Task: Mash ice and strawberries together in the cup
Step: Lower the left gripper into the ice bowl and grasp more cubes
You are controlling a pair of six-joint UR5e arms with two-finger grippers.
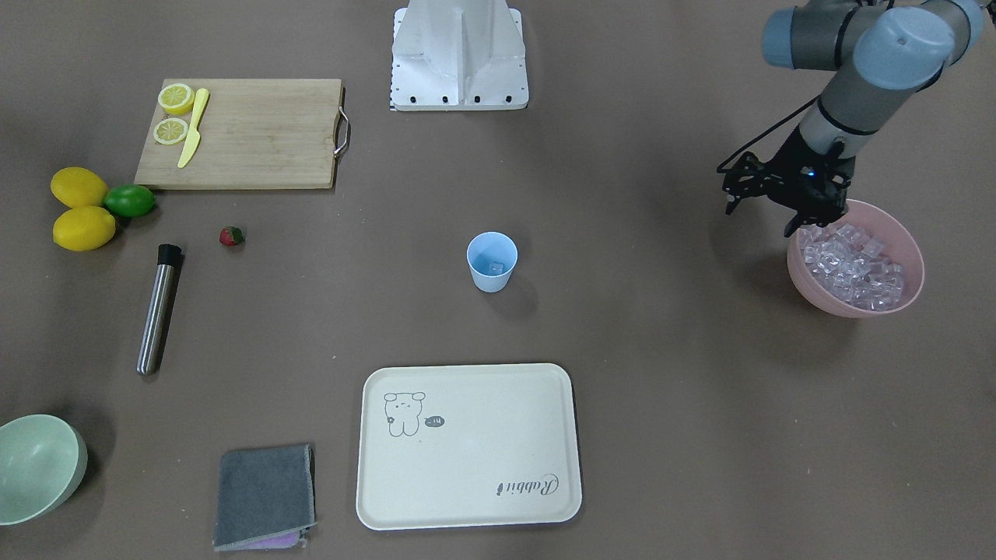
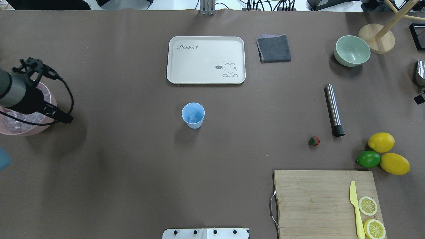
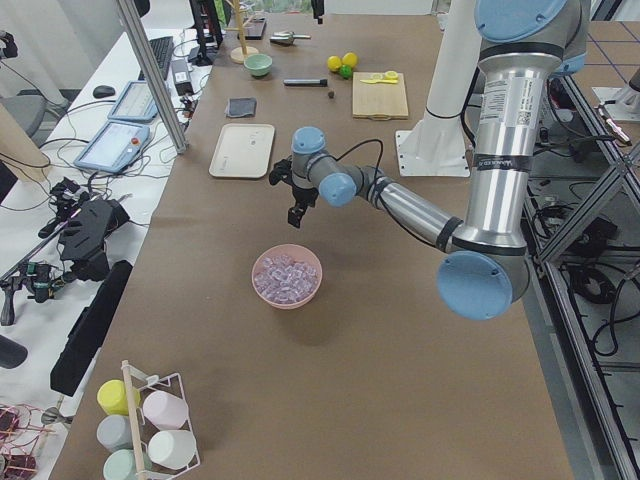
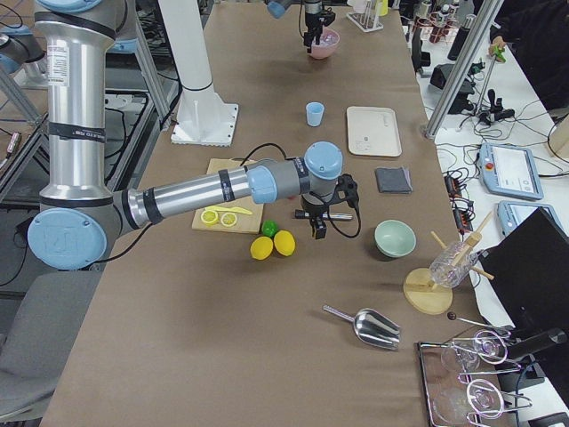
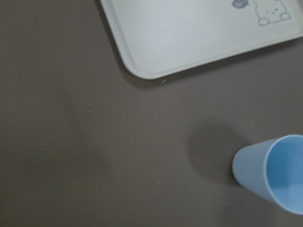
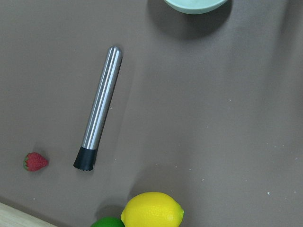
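Your left fingers (image 1: 795, 220) hang above the rim of the pink bowl (image 1: 912, 289), at the end of the desk (image 1: 661, 389) on the robot's left. They are apart. The ice (image 1: 852, 268) fills that bowl in a heap of clear pieces.

The cup (image 1: 492, 262) stands upright near the middle of the desk, well apart from both arms, between the robot's base and the cream tray (image 1: 467, 498). Something small and clear seems to lie at its bottom, though it is too small to be sure.

The strawberry (image 1: 231, 236) lies on the bare desk just beside the black end of the metal masher (image 1: 158, 309), not touching it and far from the cup. Your right fingers (image 4: 318, 228) hover over that part of the desk, and they are apart too.

Two lemons (image 1: 80, 208) and a lime (image 1: 130, 200) sit touching one another beside the cutting board (image 1: 257, 140), which carries two lemon halves (image 1: 173, 114) and a yellow knife (image 1: 193, 128). A grey cloth (image 1: 264, 494) lies beside the tray, with a green bowl (image 1: 39, 467) further along.
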